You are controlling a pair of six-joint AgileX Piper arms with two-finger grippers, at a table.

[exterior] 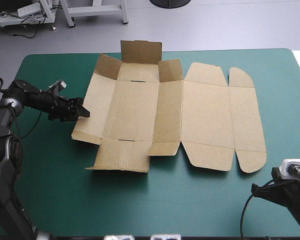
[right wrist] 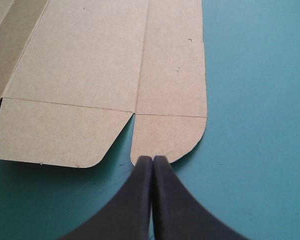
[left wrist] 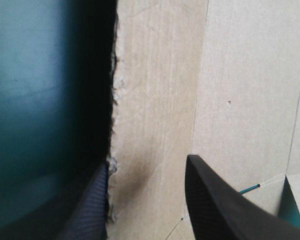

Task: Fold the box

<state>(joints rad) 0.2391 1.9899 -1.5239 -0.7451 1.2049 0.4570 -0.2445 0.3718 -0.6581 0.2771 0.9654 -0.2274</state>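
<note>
Brown box [exterior: 140, 105] laid open and mostly flat on the middle of a teal-green table cover [exterior: 190, 200], with a robot gripper on either side.

The left gripper [exterior: 83, 110] is placed at the box's left edge, with its black fingers spread apart and the board's raw edge between them; nothing is clamped. The far flap [exterior: 141, 51] is tilted upward. The right gripper [right wrist: 153, 157] is held by the table's near right corner, its fingers pressed together into one point, which is aimed at the rounded flap [right wrist: 169, 135] at the box's near right corner.
</note>
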